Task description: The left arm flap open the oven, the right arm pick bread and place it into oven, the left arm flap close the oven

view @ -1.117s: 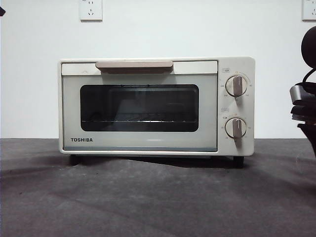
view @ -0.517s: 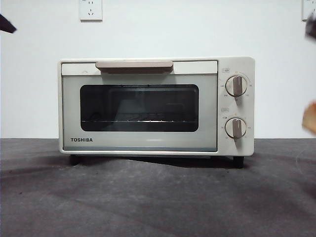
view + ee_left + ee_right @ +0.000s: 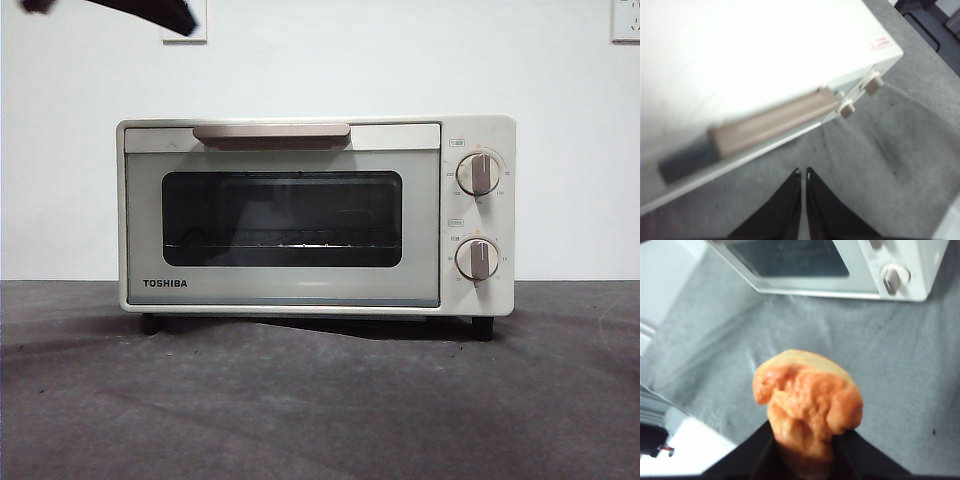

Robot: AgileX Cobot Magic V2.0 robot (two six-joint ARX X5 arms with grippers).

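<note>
Bread (image 3: 807,402), golden-orange and lumpy, sits clamped between the jaws of the right hand (image 3: 805,450), lifted above the grey tabletop (image 3: 900,370) out in front of the oven (image 3: 840,265). Over by the oven's top front edge the left hand (image 3: 803,172) hovers with its two black jaws pressed almost together, gripping nothing, just off the beige handle (image 3: 775,122). Seen from the front, the cream oven (image 3: 315,215) stands on the tabletop (image 3: 320,400) with its door shut, wire rack (image 3: 280,243) visible through the dark window, and only a dark arm tip (image 3: 150,12) shows at the upper corner.
</note>
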